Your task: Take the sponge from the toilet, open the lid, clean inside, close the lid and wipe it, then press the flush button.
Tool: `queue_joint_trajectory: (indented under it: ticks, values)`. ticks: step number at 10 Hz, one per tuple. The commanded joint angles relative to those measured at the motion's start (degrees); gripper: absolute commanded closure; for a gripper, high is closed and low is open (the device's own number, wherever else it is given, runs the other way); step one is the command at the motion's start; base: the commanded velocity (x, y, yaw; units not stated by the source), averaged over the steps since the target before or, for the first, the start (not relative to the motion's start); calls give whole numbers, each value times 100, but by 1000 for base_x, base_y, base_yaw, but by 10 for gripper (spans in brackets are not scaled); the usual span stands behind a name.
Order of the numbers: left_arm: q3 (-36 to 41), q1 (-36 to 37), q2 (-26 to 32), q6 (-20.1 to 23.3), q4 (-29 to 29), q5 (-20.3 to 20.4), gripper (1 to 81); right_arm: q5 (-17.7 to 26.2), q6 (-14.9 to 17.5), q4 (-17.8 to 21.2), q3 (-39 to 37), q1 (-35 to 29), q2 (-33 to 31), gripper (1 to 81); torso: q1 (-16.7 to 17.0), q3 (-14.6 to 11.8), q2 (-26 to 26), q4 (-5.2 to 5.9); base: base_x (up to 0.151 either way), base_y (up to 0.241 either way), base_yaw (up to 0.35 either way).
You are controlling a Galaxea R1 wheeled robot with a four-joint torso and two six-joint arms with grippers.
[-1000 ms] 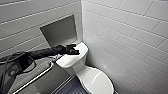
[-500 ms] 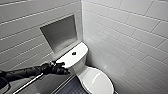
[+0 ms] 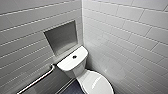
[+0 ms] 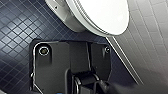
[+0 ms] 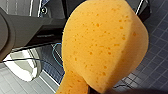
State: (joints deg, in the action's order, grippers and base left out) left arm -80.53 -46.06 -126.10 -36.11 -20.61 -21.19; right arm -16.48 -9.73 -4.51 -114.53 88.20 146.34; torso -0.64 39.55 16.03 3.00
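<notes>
The white toilet stands in the corner of the tiled walls. Its lid is down over the bowl. The small dark flush button sits in the middle of the tank top, with nothing on or over it. The left wrist view looks at the closed lid from the side, above the dark tiled floor; my left gripper is shut and holds nothing. The orange sponge looms close in the right wrist view, bent and pinched at its narrow end by my right gripper.
A square niche is set in the left wall above the tank. A metal grab rail runs along that wall beside the toilet. The floor is small dark blue tiles. White tiled walls close in on both sides.
My left arm, which reached out to the tank top a second ago, has drawn back to the left and left the head view. The toilet has not changed.
</notes>
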Motion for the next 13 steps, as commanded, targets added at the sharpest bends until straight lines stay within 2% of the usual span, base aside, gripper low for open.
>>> queue_joint_trajectory:
  ticks: [1,5,6,7,9,13]
  values:
    - [-798,-1559,-355,42,-1111,835,811,391,-3,-120,-24,106,-58,811,0,-392,0,2,0,0,0]
    - [-1861,-2377,-1225,253,-1111,950,811,400,-3,-120,-139,89,74,811,13,-1037,11,2,0,0,0]
    - [-2219,-2509,-1469,253,-1111,950,811,400,-3,-120,-217,71,126,811,17,-1125,15,0,0,0,0]
    - [-2573,-2614,-1691,262,-1120,941,811,400,6,-138,-306,80,188,811,19,-953,17,0,0,0,0]
    - [-3408,-2913,-2280,333,-1217,950,811,391,68,-191,-411,98,320,811,24,-1051,19,2,0,0,0]
    - [-5034,-3221,-3493,385,-1199,950,811,400,68,-199,-815,115,601,811,30,-1058,26,0,0,0,0]
